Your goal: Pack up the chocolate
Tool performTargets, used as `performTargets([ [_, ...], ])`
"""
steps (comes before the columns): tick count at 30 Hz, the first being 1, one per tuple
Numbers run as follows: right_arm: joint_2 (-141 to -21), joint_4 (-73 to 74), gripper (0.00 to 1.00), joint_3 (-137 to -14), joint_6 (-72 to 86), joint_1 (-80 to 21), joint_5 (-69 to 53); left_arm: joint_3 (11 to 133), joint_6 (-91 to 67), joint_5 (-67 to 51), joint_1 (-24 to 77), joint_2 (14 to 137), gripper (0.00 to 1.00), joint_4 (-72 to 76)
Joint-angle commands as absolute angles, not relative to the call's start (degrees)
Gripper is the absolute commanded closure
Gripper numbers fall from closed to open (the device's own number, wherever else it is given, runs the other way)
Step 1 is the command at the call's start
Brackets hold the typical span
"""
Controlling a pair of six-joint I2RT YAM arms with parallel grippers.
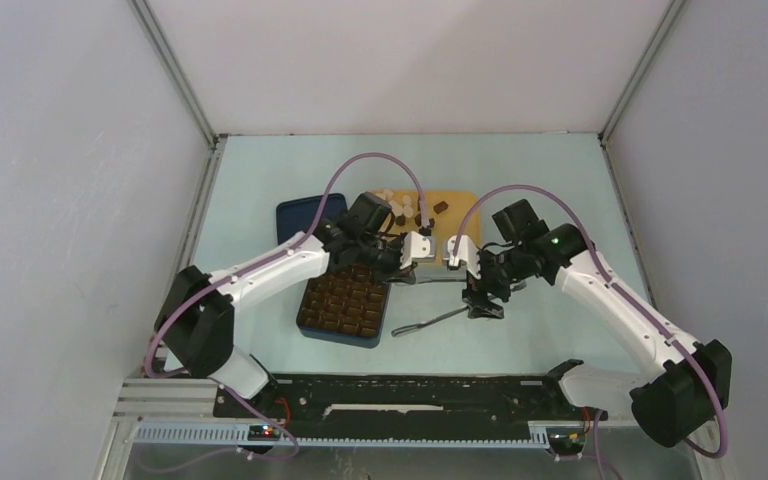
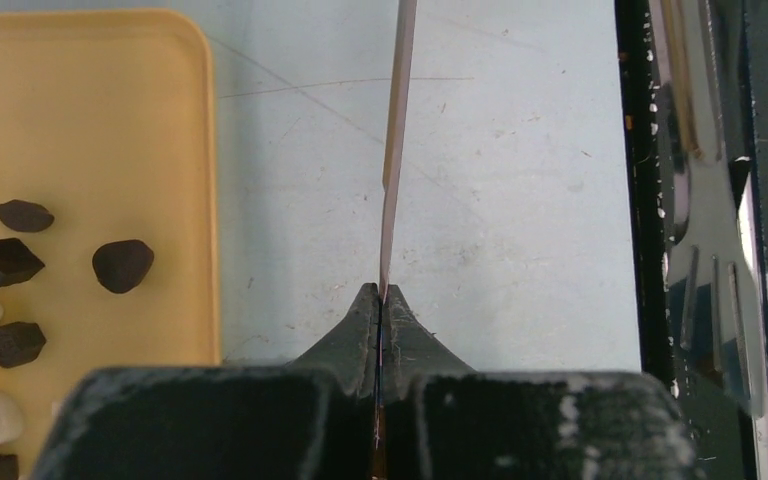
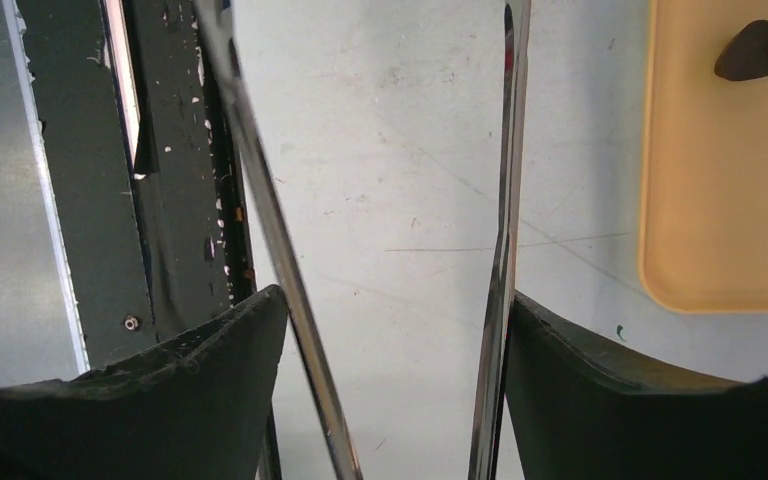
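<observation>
Between my two arms, above the table [image 1: 520,340], my left jaws pinched one end of metal tongs [image 1: 440,318]; my right jaws straddled both blades, mostly open. Chocolate [image 2: 122,264] lay on the yellow tray [image 2: 110,120].

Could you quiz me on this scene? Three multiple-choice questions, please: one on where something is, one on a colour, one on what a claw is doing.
1. Where do the loose chocolate pieces lie?
A in the box
B on the yellow tray
C on the bare table

2. What colour is the square box?
A red
B white
C dark blue

3. How is the left gripper?
A wide open
B shut on a thin metal blade
C shut on a chocolate

Answers:
1 B: the chocolate pieces sit on the yellow tray.
2 C: the square box has a dark blue rim.
3 B: the left gripper pinches the thin metal blade.
</observation>
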State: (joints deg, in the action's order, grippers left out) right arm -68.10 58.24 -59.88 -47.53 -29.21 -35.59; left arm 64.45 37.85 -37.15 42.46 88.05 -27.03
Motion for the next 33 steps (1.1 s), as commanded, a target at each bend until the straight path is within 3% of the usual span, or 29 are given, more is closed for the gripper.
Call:
performTargets([
  [1, -66.89, 55.54, 0.25, -58.90, -46.45, -30.15, -36.55, 66.09, 35.83, -41.24, 42.32, 85.68, 1.00, -24.02],
  [4, -66.97, 55.37, 0.33, -58.86, -46.53, -30.41, -36.89, 66.61, 35.90, -41.28, 42.31, 86.20, 1.00, -24.73],
  [9, -66.80, 56.42, 0.54, -58.87, -47.24, -30.56, -37.67, 66.18, 35.04, -39.32, 42.27, 86.58, 0.97, -23.83],
  [14, -67.29, 57.23, 0.66, -58.77, -46.84, -30.30, -37.77, 65.76, 32.66, -34.79, 41.01, 85.68, 0.72, -22.79],
  [18, -67.70, 55.65, 0.69, -57.49, -46.17, -29.08, -38.37, 64.91, 32.65, -32.37, 37.31, 81.63, 0.52, -23.94],
  [24, -70.03, 54.96, 0.71, -57.12, -46.49, -26.09, -41.41, 63.82, 29.79, -36.49, 27.13, 73.34, 0.39, -27.81],
  [33, -73.47, 47.98, 0.72, -58.83, -38.96, -24.95, -38.61, 54.69, 22.39, -36.16, 16.71, 59.87, 0.36, -28.23],
])
